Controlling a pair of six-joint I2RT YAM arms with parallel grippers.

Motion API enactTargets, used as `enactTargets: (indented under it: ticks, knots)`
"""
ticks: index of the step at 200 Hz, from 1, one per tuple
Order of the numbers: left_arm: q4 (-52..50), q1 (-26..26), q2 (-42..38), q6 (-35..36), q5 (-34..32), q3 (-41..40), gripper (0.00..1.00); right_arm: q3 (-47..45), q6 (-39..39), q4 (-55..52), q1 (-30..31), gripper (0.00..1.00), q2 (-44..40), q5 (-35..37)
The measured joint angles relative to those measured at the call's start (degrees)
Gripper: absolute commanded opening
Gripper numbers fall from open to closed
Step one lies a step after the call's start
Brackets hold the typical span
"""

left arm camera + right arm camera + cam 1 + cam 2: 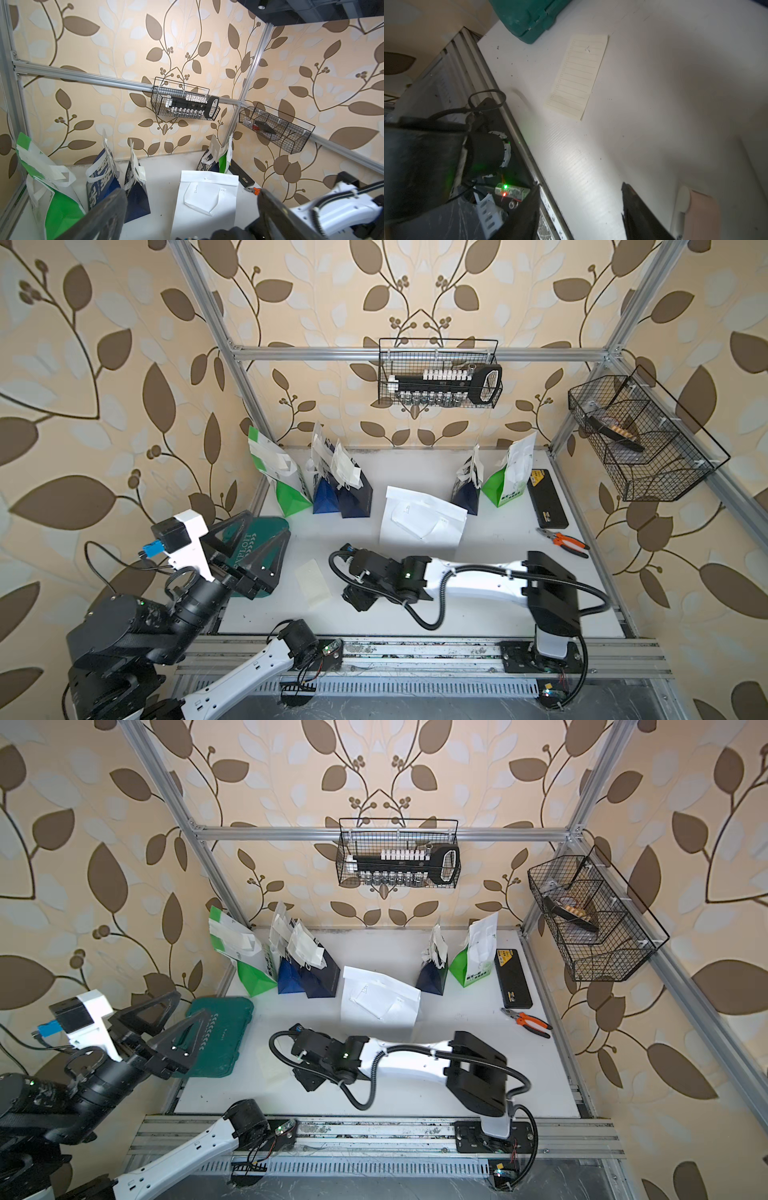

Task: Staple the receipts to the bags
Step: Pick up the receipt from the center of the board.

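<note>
On the white table (478, 618), five bags (349, 493) upright along the back wall, pale slips (347, 466) at their tops; a plain white bag (419, 516) flat at centre. Left end effector (192, 193) raised, fingers wide apart, empty; right end effector (581, 212) low, likewise parted, gripping nothing. Beside the teal case (224, 1040), one loose receipt (313, 583): likely feather-light, limp, flush with the surface, best pinched at a short edge.

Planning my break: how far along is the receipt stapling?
Not done yet: five standing bags at the back carry slips. In hand: nothing; right gripper hovers open near the loose receipt, left gripper open too. Left: that receipt and the flat white bag, lying apart.
</note>
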Motion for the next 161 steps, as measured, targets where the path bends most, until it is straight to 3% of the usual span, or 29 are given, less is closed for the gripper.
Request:
enactTargets:
  ticks: [35,75,121,161]
  knots:
    - [-1.3,0.0,-0.3,0.1,0.5,1.5,0.99,20.4,-1.9,-2.4,-3.5,0.64,17.9,-4.0]
    - [-3.3,0.0,0.4,0.3,0.6,1.8,0.99,36.8,-3.5,-7.3,-4.1,0.65,31.3,-4.4]
    - [-3.7,0.0,0.4,0.5,0.5,1.8,0.99,45.1,-6.6,-11.7,-3.0,0.62,35.9,-1.3]
    - [-3.7,0.0,0.4,0.9,0.5,1.8,0.99,55.4,-10.0,-18.3,-0.2,0.49,41.4,5.2]
